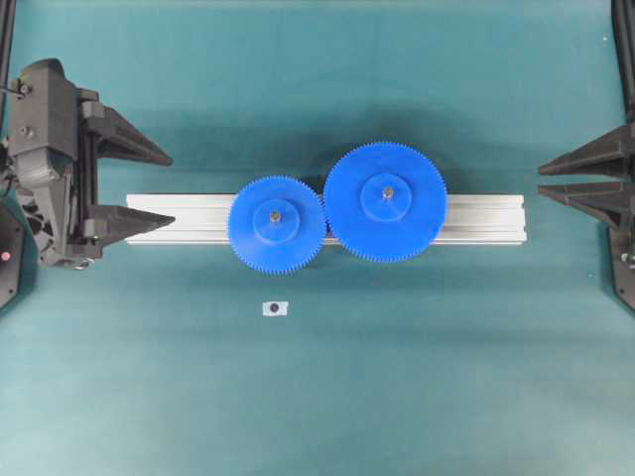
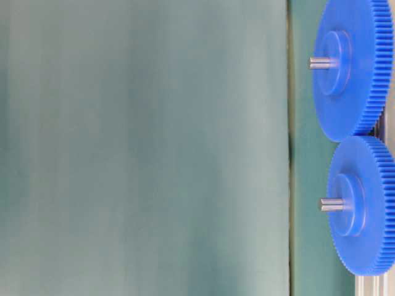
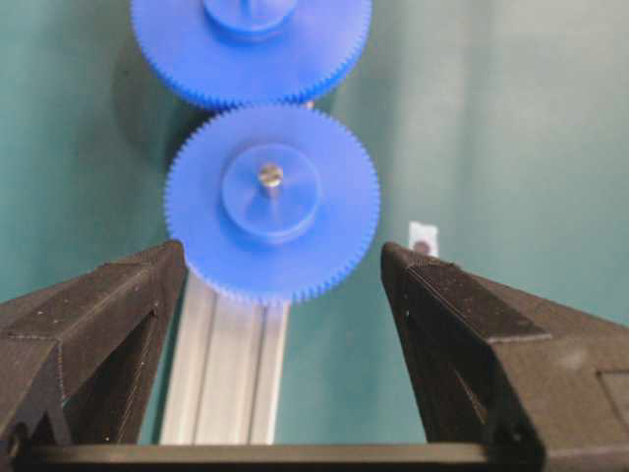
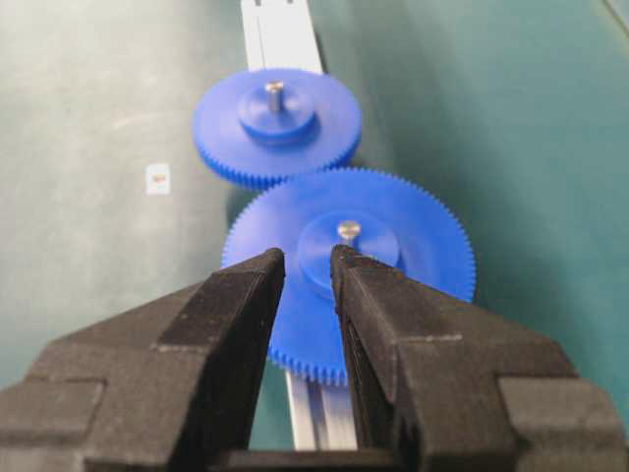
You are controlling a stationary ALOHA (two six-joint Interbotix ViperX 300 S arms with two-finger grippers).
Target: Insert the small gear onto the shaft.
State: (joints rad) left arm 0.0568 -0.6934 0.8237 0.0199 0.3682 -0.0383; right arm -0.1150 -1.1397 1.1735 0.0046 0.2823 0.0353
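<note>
Hands empty: left hand (image 1: 169, 188) spread wide, right hand (image 1: 544, 178) narrowly parted.

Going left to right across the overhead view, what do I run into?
Left gripper → aluminium rail → small gear → larger gear → right gripper. The white tag lies in front of the small gear, so I leave it out.

No text, brand, number or sign can be read in any view. The small white tag (image 1: 275, 308) on the desk (image 1: 417, 377) bears only a dark dot, and no lettering on it can be made out.
</note>
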